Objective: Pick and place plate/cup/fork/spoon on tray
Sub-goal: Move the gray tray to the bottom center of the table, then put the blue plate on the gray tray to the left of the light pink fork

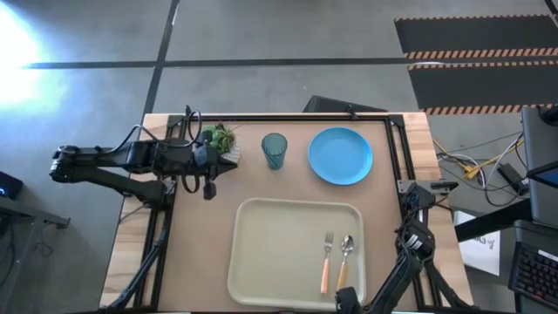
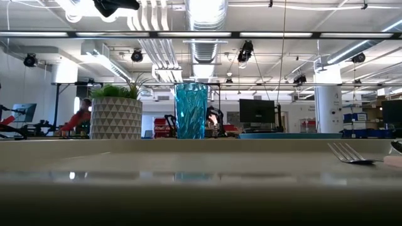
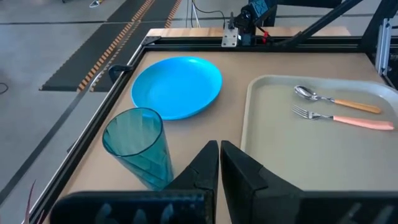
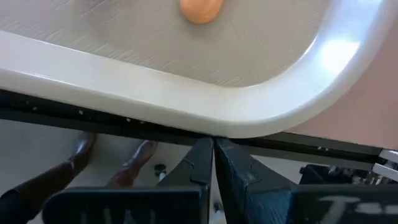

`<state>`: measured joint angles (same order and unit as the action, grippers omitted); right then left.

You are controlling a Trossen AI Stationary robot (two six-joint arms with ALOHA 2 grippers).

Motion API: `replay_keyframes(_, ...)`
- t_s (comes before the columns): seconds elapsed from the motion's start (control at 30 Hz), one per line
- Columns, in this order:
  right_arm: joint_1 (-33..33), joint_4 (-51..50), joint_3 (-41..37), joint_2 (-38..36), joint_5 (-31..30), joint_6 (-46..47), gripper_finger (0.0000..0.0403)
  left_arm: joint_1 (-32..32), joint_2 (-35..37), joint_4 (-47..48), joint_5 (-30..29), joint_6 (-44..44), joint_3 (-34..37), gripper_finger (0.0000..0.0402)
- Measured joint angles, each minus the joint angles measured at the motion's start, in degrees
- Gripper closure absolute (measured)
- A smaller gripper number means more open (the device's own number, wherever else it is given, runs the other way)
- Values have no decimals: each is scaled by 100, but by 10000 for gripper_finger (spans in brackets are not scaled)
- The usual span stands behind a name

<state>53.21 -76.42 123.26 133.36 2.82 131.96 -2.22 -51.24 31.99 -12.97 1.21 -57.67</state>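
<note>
Fork (image 1: 327, 260) and spoon (image 1: 344, 258) lie on the tray (image 1: 270, 253) — both end effectors, left (image 3: 219, 163) and right (image 4: 212, 158), closed, empty

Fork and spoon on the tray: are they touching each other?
Apart. The left wrist view shows the fork and spoon lying side by side on the tray with a strip of bare tray between them.

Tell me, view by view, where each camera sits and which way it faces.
High: overhead, straight down; both arms, tray, plate.
Low: at table height, level across tray rim to cup; left gripper's tip shows at the top edge.
Left wrist: on the left arm, past its shut fingers towards cup, plate, spoon, fork.
Right wrist: on the right arm, shut fingers at the tray's corner.
Shared: the cup shows in high, low and left wrist views.
</note>
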Motion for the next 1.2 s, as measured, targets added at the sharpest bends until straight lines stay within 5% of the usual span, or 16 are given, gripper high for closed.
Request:
replay_keyframes(0.7,-188,-403,45,-44,-752,-150,394,-2,25,124,2,-5,2,402)
replay_keyframes(0.83,-217,-639,350,-172,-1720,-148,394,-1,93,155,2,-7,2,402)
replay_keyframes(1.03,-576,-1360,696,-470,-4132,-1130,394,-2,260,155,2,-9,2,402)
replay_keyframes(1.2,-1298,-1353,475,-1023,-4449,-3317,394,0,396,153,-79,-12,2,402)
